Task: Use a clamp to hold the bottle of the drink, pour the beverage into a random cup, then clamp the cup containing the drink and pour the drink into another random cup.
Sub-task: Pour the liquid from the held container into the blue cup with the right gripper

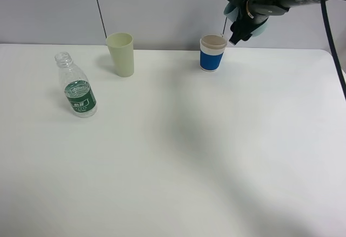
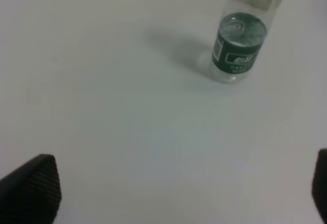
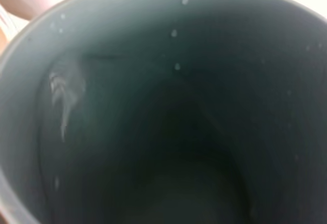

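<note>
An uncapped clear bottle (image 1: 78, 90) with a green label stands at the table's left; the left wrist view shows the bottle (image 2: 239, 43) upright. A pale green cup (image 1: 121, 53) stands behind it to the right. A blue cup (image 1: 212, 53) with a white rim stands at the back centre-right. My right gripper (image 1: 244, 22) hangs just above and to the right of the blue cup, shut on a tilted teal cup (image 1: 232, 11). The teal cup's wet dark inside (image 3: 168, 122) fills the right wrist view. My left gripper (image 2: 184, 183) is open over bare table, well short of the bottle.
The white table (image 1: 189, 156) spans the whole exterior view, with a grey wall behind it. A black cable (image 1: 332, 37) hangs down at the right edge. My left arm is outside the exterior view.
</note>
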Controlling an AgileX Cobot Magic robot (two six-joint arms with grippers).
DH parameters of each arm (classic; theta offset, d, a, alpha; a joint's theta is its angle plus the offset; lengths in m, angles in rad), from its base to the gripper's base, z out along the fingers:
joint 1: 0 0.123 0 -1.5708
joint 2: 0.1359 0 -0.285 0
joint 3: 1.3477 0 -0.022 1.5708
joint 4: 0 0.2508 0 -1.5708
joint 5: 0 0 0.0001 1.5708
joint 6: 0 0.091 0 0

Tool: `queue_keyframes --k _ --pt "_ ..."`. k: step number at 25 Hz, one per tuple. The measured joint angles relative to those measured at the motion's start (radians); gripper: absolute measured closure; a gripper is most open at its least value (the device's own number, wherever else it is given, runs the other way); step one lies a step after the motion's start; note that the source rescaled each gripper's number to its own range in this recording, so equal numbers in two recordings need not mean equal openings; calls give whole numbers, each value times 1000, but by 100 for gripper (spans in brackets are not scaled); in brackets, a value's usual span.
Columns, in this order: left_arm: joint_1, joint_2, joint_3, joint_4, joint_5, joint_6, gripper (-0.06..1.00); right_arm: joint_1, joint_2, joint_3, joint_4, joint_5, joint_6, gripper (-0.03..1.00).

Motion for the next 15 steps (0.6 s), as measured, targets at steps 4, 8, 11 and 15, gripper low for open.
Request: queue_keyframes --k 4,8,11,15 --pt "0 0 0 0 0 0 -5 0 0 0 0 11 -11 97" --pt "0 0 0 0 0 0 -5 0 0 0 -7 14 -17 97" --pt "0 0 0 0 0 0 -5 0 0 0 -8 6 -41 97" --pt "0 0 0 0 0 0 -5 0 0 0 -11 -16 -62 97"
